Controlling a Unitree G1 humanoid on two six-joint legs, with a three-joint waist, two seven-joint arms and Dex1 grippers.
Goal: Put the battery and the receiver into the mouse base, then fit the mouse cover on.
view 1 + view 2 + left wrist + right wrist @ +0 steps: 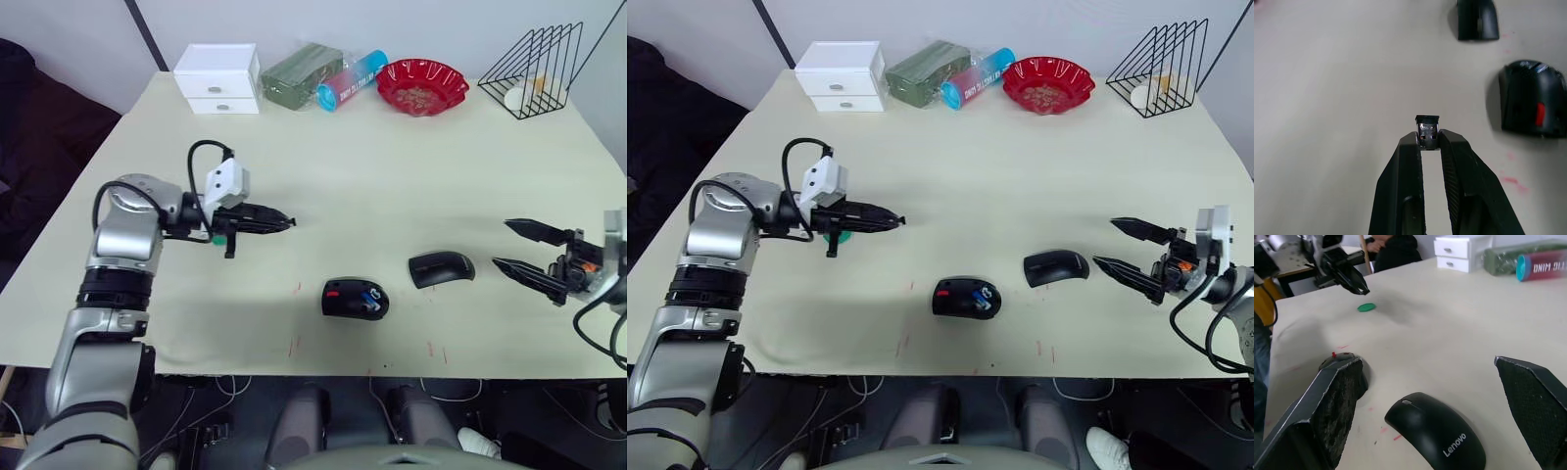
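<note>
The left claw [284, 222] pinches the receiver [1427, 131] above the table [392, 176] and points toward the mouse base [355, 298] – which lies ahead of its tips and nearer the robot – while the right claw [517, 246], spread wide, waits beside the mouse cover [441, 268].

mouse base [355, 299]: 1 | mouse cover [441, 268]: 1 | receiver [1428, 131]: 1 | green disc [1366, 307]: 1 | white drawer box [217, 78]: 1 | red bowl [422, 85]: 1 | wire rack [534, 70]: 1 | tube can [351, 79]: 1 | green pack [301, 74]: 1
</note>
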